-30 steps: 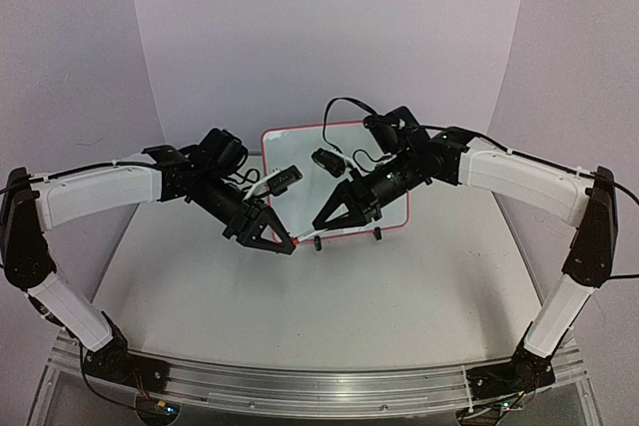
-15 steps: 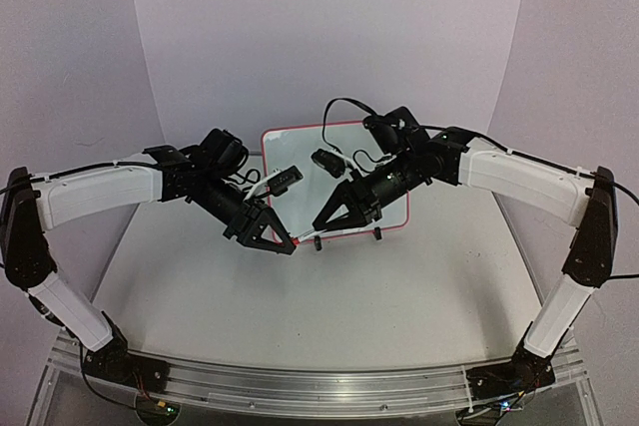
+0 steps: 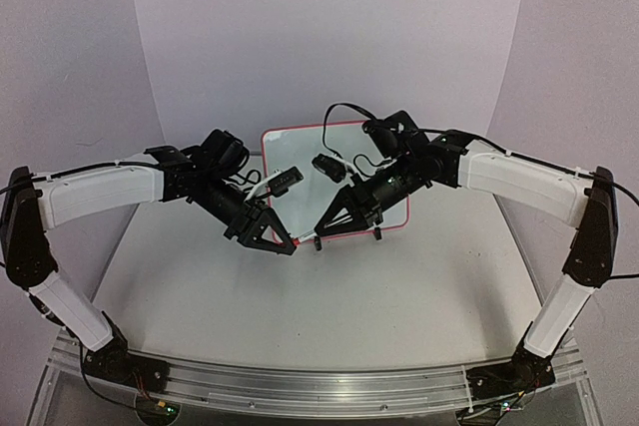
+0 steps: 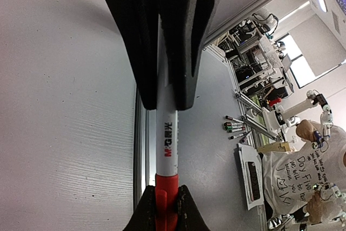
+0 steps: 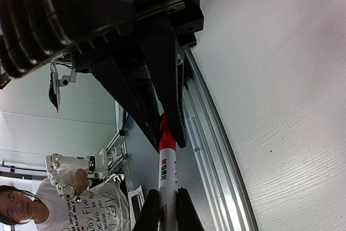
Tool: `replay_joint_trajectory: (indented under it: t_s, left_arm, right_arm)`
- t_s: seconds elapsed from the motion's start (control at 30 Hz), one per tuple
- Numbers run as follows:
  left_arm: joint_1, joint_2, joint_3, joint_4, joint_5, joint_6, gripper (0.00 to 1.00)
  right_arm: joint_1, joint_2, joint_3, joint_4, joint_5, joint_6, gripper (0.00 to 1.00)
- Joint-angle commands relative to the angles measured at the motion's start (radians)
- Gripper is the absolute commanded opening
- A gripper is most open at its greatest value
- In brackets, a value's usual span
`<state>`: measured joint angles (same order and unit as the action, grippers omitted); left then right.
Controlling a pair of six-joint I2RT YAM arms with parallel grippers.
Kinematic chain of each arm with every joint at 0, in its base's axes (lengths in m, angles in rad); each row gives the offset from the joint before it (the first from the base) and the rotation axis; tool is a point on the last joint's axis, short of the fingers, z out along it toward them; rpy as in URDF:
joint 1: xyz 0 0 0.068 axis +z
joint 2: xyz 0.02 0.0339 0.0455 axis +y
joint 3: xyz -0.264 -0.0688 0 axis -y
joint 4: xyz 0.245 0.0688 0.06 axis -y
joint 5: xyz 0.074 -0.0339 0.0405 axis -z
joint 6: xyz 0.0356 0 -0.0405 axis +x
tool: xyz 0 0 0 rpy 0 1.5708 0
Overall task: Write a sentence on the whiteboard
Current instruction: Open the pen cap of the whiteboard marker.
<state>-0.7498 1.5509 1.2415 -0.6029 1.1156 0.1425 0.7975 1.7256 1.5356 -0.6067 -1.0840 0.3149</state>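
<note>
The whiteboard, white with a thin red frame, stands upright at the back of the table. Both arms cover much of it, and no sentence shows on the part I can see. In front of it a marker hangs level between my two grippers. The left gripper is shut on its red cap. The right gripper is shut on the white barrel, its tips almost touching the left one's.
The pale table ends at an aluminium rail by the arm bases. Two black clip feet prop the board. Purple walls close in behind and at both sides. Beyond the table are several loose markers and a person.
The right gripper's fingers stand a little closer together on the marker, and its wrist has shifted slightly. The left arm and the whiteboard have not moved.
</note>
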Motion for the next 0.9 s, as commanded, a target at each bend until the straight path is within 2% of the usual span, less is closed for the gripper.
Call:
replay_joint_trajectory:
  t_s: [0.0,0.17,0.6,0.73,0.8,0.87]
  left_arm:
    - [-0.002,0.003,0.042,-0.015,0.006,0.025,0.00]
    - [-0.002,-0.008,0.026,-0.018,0.003,0.038,0.00]
    - [-0.002,-0.058,-0.026,-0.048,-0.005,0.040,0.00]
    - [-0.001,-0.058,-0.024,-0.080,-0.013,0.053,0.00]
    - [0.000,-0.065,-0.030,-0.101,-0.025,0.058,0.00]
    - [0.005,-0.084,-0.043,-0.103,-0.042,0.046,0.00]
  right_arm:
    - [0.006,-0.054,0.003,0.004,0.001,-0.021,0.00]
    - [-0.002,-0.067,0.013,0.001,-0.012,-0.046,0.00]
    - [-0.174,-0.151,-0.012,-0.053,-0.129,-0.112,0.00]
    - [-0.197,-0.167,0.009,-0.185,-0.103,-0.193,0.00]
    - [-0.200,-0.165,0.048,-0.316,-0.033,-0.273,0.00]
    - [-0.206,-0.172,0.058,-0.376,0.022,-0.304,0.00]
